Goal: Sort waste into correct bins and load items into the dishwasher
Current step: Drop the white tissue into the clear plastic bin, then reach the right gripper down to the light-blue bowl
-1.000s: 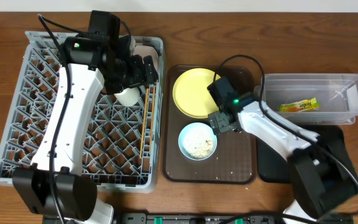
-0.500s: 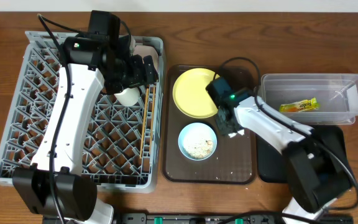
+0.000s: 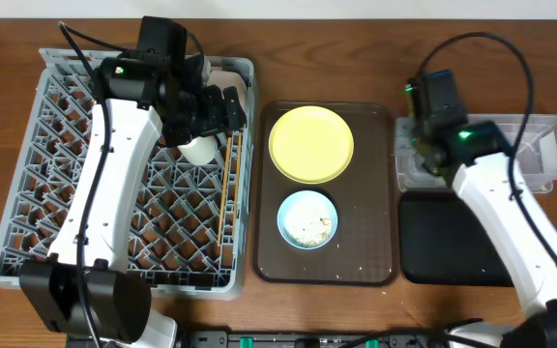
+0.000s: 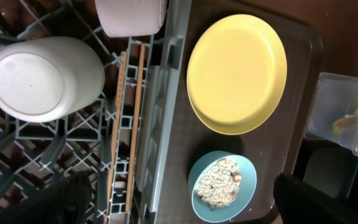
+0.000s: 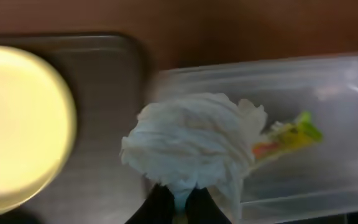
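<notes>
My right gripper (image 5: 179, 202) is shut on the crumpled white tissue (image 5: 191, 143) and holds it above the left end of the clear tub (image 5: 328, 93), where the green-and-orange wrapper (image 5: 284, 137) lies. In the overhead view that gripper (image 3: 424, 145) hides the tissue. The yellow plate (image 3: 310, 144) and the light-blue bowl (image 3: 307, 220) of rice crumbs sit on the brown tray (image 3: 366, 242). My left gripper (image 3: 230, 106) hangs open over the grey dish rack (image 3: 27, 193), near the upturned white cup (image 4: 42, 78) and the cream bowl (image 4: 131, 15).
Wooden chopsticks (image 3: 225, 193) lie along the rack's right side. The shallow black tray (image 3: 453, 242) sits in front of the clear tub (image 3: 540, 145), right of the brown tray. A few white crumbs dot the brown tray's near edge.
My right gripper shut over the brown tray, then swung right and away to the clear tub with the tissue in it. The left arm has not moved.
</notes>
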